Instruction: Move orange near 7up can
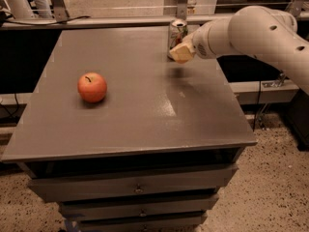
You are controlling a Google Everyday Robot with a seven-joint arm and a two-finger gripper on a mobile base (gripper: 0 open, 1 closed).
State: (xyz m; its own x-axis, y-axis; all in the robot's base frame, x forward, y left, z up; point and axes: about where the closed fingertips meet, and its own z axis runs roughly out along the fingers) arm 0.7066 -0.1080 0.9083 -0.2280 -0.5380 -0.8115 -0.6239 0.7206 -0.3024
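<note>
The 7up can (pixel 177 31) stands upright near the far edge of the grey table (pixel 145 124), right of the middle. It is silver with a shiny top. My gripper (pixel 180 53) hovers just in front of the can's lower part and covers some of it, a little above the table top. My white arm reaches in from the right. The orange is not in view; it is hidden in the gripper.
A red-orange apple (pixel 92 87) with a dark stem sits on the left part of the table. Drawers run below the table's front edge. A rail and metal frame stand behind the far edge. Speckled floor lies to the right.
</note>
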